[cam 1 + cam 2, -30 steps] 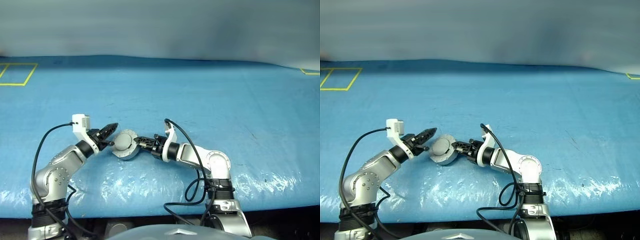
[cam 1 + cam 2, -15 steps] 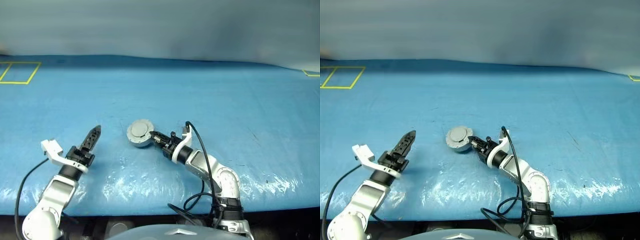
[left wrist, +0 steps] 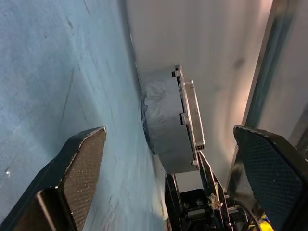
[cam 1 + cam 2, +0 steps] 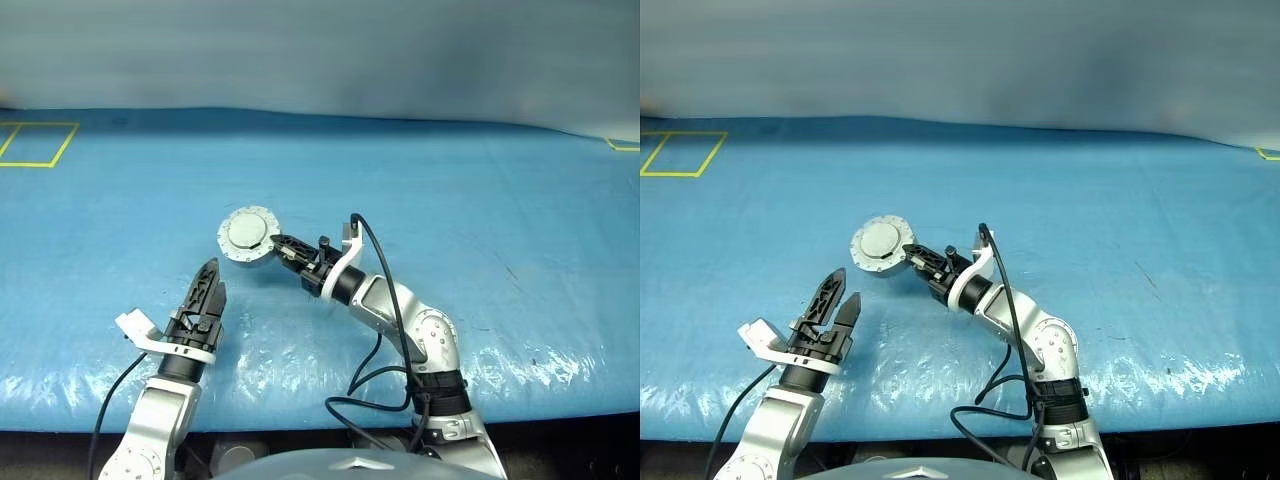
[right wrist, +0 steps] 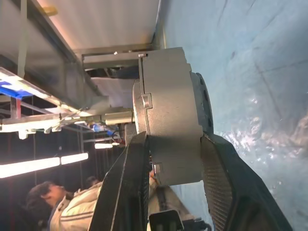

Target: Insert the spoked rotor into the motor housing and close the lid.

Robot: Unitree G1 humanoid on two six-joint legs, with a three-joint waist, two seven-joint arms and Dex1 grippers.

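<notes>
The motor housing [image 4: 247, 236] is off the blue table, with my right gripper [image 4: 279, 245] shut on its side wall. Its lid [image 4: 880, 241] lies closed on it, plain outer face with a raised boss turned up toward the head camera. In the right wrist view the housing [image 5: 168, 115] sits edge-on between the two black fingers [image 5: 134, 192]. The spoked rotor is hidden. My left gripper [image 4: 843, 292] stands open and holds nothing, nearer the table's front edge and apart from the housing. The left wrist view looks past its fingers [image 3: 79, 163] at the housing [image 3: 168, 130].
A blue sheet [image 4: 480, 200] covers the table. A yellow tape square [image 4: 35, 145] marks the far left and a yellow corner [image 4: 622, 146] the far right. The front edge runs just behind both arms. A person [image 5: 62, 211] shows in the right wrist view.
My left gripper has opened wide and drawn back toward the front edge. My right gripper has lifted the closed housing up and to the left.
</notes>
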